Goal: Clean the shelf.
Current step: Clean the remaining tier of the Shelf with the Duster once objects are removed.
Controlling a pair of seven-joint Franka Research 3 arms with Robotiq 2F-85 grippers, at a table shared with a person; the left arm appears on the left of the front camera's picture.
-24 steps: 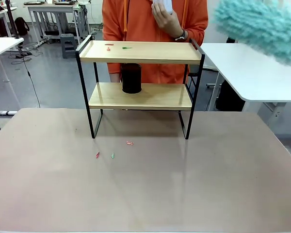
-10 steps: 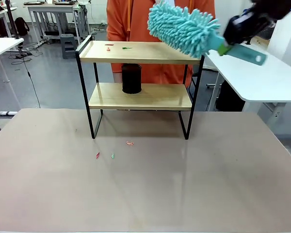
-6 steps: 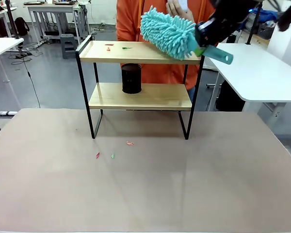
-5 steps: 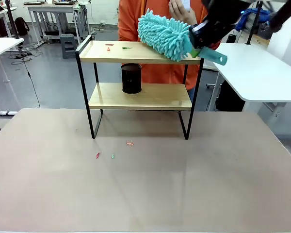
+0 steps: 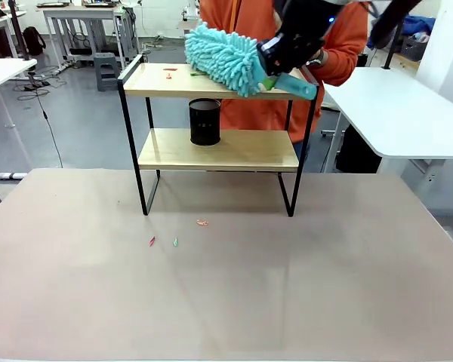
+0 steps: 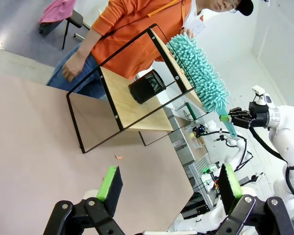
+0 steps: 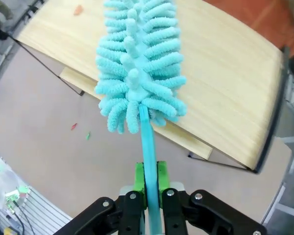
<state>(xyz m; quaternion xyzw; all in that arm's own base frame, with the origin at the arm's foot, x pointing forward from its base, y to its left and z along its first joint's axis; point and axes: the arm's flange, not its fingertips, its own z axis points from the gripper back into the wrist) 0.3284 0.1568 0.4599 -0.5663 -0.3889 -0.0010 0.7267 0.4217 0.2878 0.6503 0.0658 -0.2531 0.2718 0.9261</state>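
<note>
In the last second the duster point(image 5: 225, 57) has swept from the right end of the shelf point(image 5: 155, 81) to mid-board, its head nearly at the coloured scraps point(image 5: 169, 72), so cleaning is under way. The right gripper point(image 7: 147, 177) is clamped on its handle; the left gripper point(image 6: 169, 184) hangs wide and empty. The shelf stands far across the table point(image 5: 226, 302), long axis left-to-right, broad side facing the robot

In the front view the duster point(image 5: 225, 56) hides the middle of the shelf's point(image 5: 234, 151) top board. The right gripper point(image 5: 272, 75) is a dark blur, its fingers impossible to tell apart. The person point(image 5: 332, 45) is cut off at the top edge. Scraps point(image 5: 174, 241) on the table point(image 5: 325, 286) are too small to identify. In the right wrist view the duster's tip and the shelf's far left part run past the edges.
</note>
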